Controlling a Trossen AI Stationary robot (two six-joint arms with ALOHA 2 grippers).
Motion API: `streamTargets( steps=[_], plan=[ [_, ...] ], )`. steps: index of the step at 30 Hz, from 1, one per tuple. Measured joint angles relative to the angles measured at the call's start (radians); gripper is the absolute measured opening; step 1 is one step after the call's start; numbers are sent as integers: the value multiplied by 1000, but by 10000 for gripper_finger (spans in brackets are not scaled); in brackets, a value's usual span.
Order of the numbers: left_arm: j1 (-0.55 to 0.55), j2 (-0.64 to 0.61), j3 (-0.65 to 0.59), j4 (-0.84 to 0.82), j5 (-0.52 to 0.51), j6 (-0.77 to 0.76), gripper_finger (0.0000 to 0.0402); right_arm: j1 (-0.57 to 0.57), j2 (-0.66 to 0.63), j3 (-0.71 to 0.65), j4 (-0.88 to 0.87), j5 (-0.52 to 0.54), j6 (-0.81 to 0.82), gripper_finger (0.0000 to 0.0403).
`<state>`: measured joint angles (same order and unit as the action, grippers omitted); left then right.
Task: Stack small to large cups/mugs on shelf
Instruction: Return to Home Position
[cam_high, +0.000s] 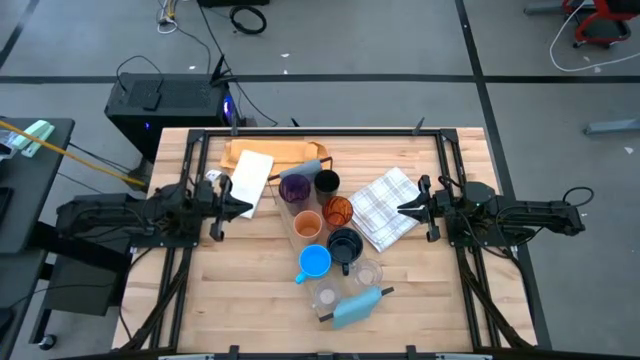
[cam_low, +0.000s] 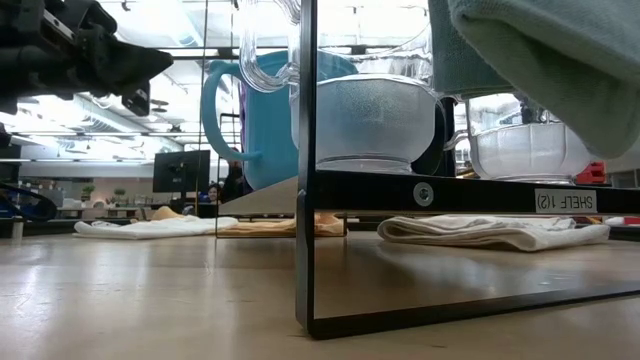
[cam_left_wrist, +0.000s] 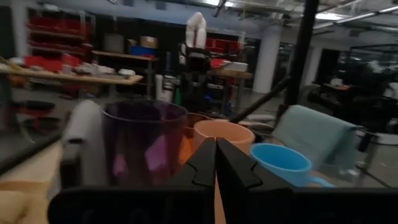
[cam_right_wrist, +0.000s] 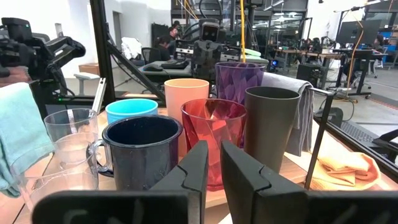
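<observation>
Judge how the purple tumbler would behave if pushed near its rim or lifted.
The purple tumbler stands tall and narrow, so a push near the rim would probably tip it. Its translucent walls suggest thin plastic or glass: likely light, perhaps slippery. The black cup beside it might get knocked.

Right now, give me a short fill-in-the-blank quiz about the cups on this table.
The tumbler beside the black cup is ____.
The checked cloth lies nearest the ____ gripper.
The clear glasses on the shelf number ____.
Missing words: purple, right, two.
</observation>
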<state>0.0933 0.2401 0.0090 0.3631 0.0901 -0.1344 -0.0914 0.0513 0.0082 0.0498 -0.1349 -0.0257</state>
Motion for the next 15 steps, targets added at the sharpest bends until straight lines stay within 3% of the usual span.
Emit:
streamTargets(
  steps=[7,15],
  plan=[
    [-40,1,0,30,-161,149,6,0,0,0,0,0,0,50],
    [-41,1,0,31,-166,146,6,0,0,0,0,0,0,50]
  ],
)
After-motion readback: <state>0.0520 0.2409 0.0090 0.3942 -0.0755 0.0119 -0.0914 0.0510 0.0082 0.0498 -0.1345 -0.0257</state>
